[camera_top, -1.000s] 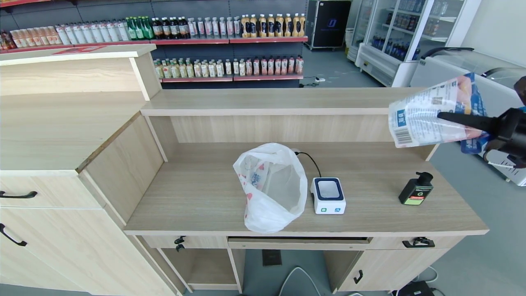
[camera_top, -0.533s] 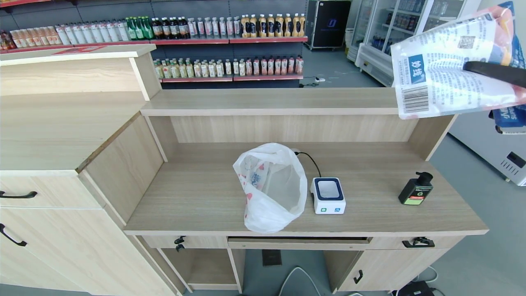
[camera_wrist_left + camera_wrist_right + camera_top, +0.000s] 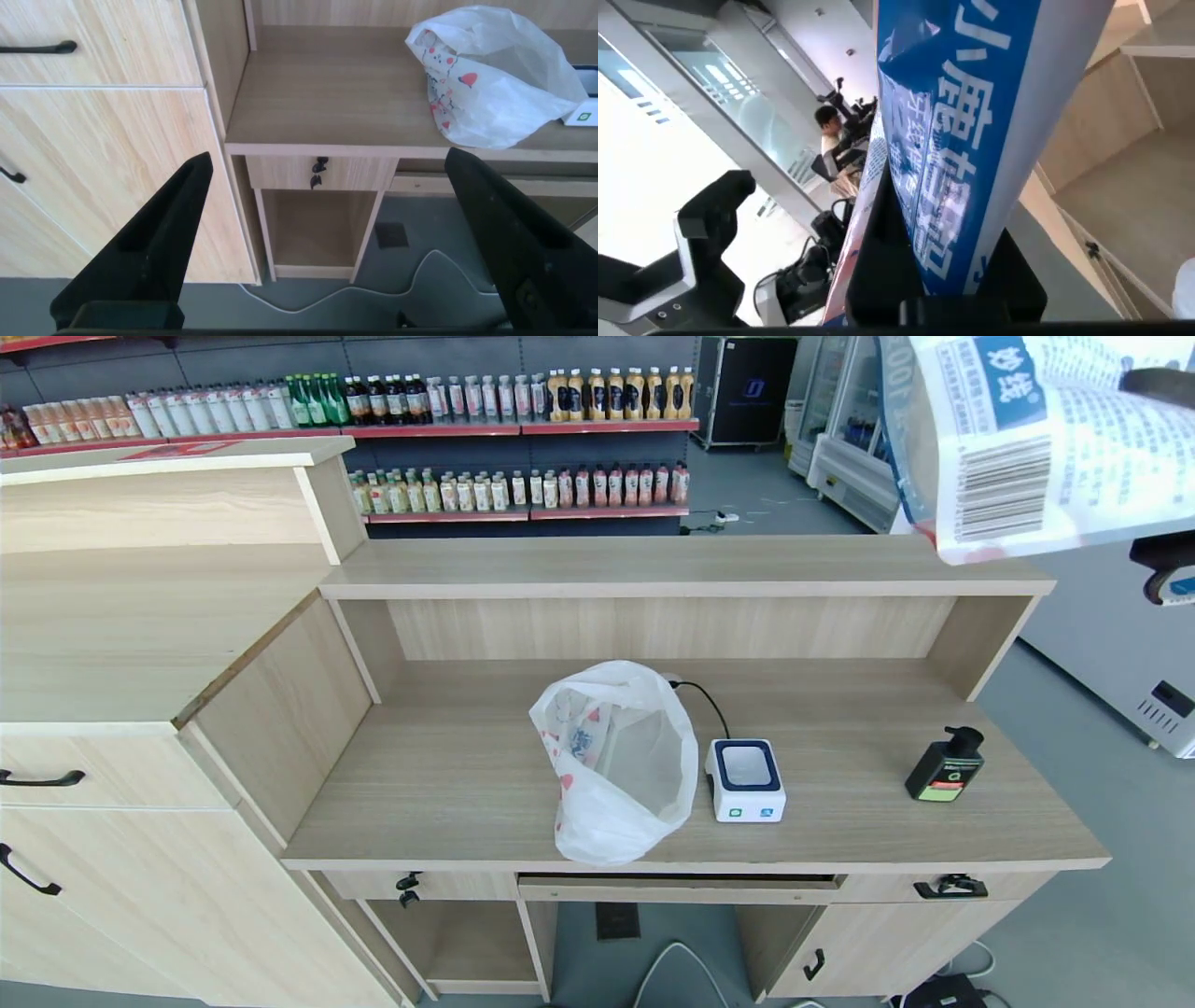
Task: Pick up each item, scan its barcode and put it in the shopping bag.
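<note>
Packet (image 3: 1036, 439), pinched by right gripper (image 3: 945, 280), hangs high at right, barcode (image 3: 1004, 490) seemingly left uncovered for the scanner (image 3: 745, 778); left gripper (image 3: 322, 224) rests, jaws spread.

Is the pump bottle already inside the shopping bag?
No, the pump bottle stands on the counter, well apart from the shopping bag.

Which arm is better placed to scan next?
Right. The right pincer grips the packet, barcode showing, high right of the scanner; the left pincer hangs open and empty, raised before the counter.
</note>
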Robot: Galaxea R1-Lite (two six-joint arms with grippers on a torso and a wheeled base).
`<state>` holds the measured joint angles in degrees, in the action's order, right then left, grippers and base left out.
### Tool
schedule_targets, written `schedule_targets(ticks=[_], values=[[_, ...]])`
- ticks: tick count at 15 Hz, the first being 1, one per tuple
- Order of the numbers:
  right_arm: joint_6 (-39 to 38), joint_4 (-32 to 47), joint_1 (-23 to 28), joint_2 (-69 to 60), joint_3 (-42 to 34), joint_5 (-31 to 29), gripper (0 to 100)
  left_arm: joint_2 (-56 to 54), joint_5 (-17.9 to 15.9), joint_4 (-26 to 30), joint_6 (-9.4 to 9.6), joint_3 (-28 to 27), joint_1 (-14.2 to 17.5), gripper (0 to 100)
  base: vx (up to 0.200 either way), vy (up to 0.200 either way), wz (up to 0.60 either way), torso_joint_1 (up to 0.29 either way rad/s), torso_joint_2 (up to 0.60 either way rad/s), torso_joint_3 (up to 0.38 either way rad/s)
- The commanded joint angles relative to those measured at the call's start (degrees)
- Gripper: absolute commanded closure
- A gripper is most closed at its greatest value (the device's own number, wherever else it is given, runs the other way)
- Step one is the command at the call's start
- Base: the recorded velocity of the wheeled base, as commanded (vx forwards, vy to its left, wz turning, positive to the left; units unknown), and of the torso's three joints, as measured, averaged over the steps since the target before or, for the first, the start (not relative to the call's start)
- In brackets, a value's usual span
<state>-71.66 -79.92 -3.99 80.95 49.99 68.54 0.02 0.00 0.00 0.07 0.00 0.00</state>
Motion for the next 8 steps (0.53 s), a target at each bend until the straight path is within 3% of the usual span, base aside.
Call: schedule_targets(ticks=[1, 5, 8], values=[[-0.2, 0.1, -4.1, -1.7, -0.7, 0.1, 100, 0.0, 0.0, 0.0, 0.01, 0.0, 0.0, 0, 0.000, 0.000, 0.00, 0.000, 0.00, 0.000], [0.4, -0.4, -5.8, -4.0, -5.4, 2.1, 100, 0.0, 0.0, 0.0, 0.01, 0.0, 0.0, 0, 0.000, 0.000, 0.00, 0.000, 0.00, 0.000], [-1.9, -1.2, -5.1, -4.3, -4.8, 1.8, 100, 0.0, 0.0, 0.0, 0.01, 0.0, 0.0, 0, 0.000, 0.000, 0.00, 0.000, 0.00, 0.000]])
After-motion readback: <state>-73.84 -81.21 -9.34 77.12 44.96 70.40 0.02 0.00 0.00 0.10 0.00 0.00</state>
